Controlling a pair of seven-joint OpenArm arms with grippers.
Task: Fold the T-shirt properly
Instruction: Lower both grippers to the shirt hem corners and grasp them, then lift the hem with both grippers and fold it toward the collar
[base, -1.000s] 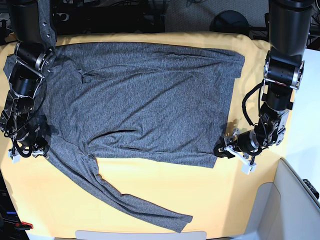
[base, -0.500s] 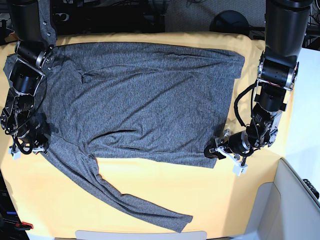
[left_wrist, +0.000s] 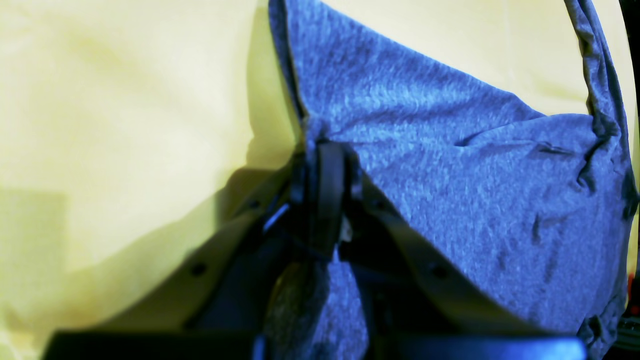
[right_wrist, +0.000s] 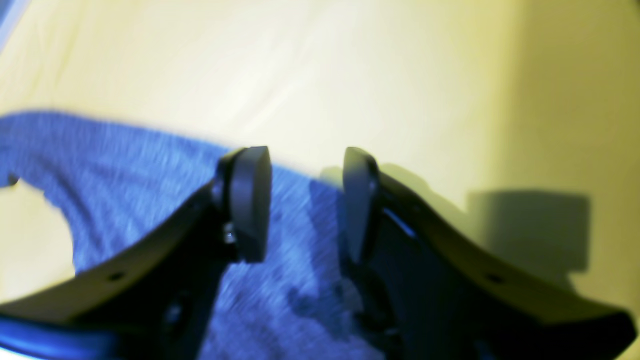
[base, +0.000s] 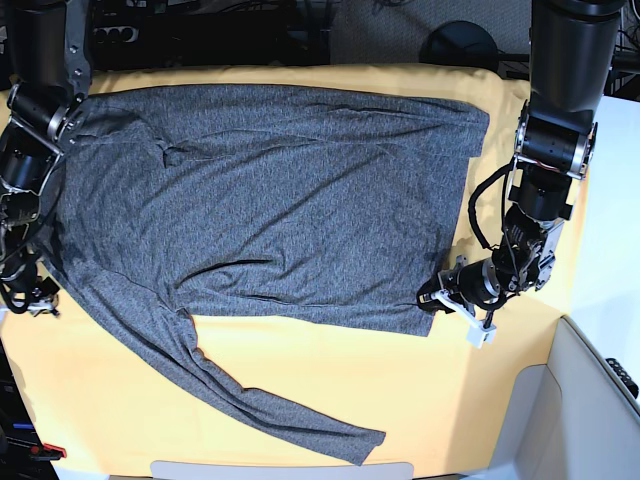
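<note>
The dark grey long-sleeved T-shirt (base: 280, 200) lies spread flat on the yellow-orange cloth (base: 300, 370), one sleeve (base: 270, 410) trailing toward the front edge. My left gripper (base: 432, 300) sits at the shirt's lower right hem corner. In the left wrist view that left gripper (left_wrist: 325, 150) is shut on the T-shirt (left_wrist: 450, 175), pinching its edge. At the shirt's left edge, near the shoulder, is my right gripper (base: 30, 298). The right wrist view shows the right gripper (right_wrist: 305, 165) open, low over the T-shirt (right_wrist: 100, 165), with fabric showing in the gap between its fingers.
The yellow-orange cloth (left_wrist: 125, 125) covers the whole table. A pale grey bin (base: 590, 410) stands at the front right corner. A dark round base (base: 460, 45) sits behind the table. A red-handled tool (base: 45, 450) lies at the front left edge.
My left gripper slid left onto the hem corner and shut on it. The right arm swung outward to the shirt's left edge.
</note>
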